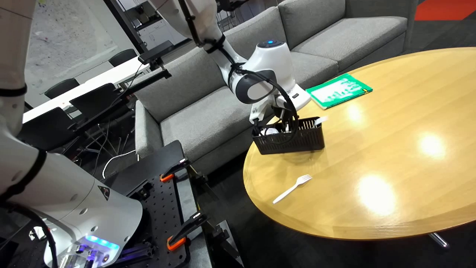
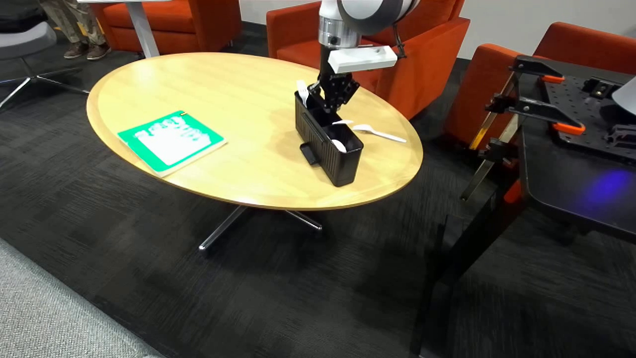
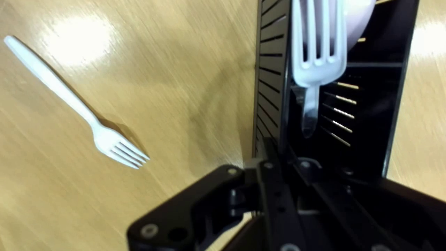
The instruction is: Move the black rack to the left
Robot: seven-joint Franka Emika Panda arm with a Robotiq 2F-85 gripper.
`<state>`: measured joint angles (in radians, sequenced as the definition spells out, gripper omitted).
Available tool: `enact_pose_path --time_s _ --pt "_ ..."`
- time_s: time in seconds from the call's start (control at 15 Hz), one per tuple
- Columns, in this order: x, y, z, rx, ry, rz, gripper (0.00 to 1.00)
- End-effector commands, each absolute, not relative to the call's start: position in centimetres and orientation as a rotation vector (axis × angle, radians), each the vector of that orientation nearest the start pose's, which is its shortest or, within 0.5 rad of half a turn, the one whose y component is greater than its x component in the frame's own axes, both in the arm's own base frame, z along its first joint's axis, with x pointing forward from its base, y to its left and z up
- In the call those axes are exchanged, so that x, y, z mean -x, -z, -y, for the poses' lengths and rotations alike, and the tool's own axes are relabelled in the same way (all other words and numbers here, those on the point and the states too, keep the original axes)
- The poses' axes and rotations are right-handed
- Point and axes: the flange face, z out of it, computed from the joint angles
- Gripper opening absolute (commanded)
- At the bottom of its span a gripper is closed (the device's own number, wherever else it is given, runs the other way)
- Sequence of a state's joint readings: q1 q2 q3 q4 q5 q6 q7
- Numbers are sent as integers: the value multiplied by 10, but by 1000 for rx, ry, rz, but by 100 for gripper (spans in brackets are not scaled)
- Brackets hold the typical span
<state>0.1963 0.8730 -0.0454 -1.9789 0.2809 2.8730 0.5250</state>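
The black rack (image 1: 305,141) is a long slatted basket near the rounded end of the wooden table. It also shows in an exterior view (image 2: 323,148) and in the wrist view (image 3: 270,87). White plastic utensils lie in it, among them a fork (image 3: 318,66). My gripper (image 3: 283,153) has one finger outside and one inside a long side wall of the rack and is shut on that wall. In both exterior views the gripper (image 1: 285,124) (image 2: 332,102) points down at the rack's middle. I cannot tell whether the rack's bottom touches the table.
A white fork (image 1: 293,189) lies on the table (image 1: 409,178) beside the rack, also in the wrist view (image 3: 69,96). A green-and-white book (image 1: 340,91) lies near the table's edge. A grey sofa (image 1: 208,111) stands alongside the table. Orange armchairs (image 2: 417,69) stand beyond it.
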Motion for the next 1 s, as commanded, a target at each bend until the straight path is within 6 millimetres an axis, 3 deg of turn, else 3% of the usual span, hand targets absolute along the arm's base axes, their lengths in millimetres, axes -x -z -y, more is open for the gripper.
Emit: enact_pose_path --time_s 0.0,0.07,0.33,0.73,0.93 --pt "-574 -26 -68 2921 39 -910 1" --pt "-575 -26 -69 2921 32 -907 25" --pt "-575 -34 -71 2923 40 -889 54" --pt "-546 -89 -69 2952 31 -859 99" --pt "-521 -127 -64 2956 91 -778 100"
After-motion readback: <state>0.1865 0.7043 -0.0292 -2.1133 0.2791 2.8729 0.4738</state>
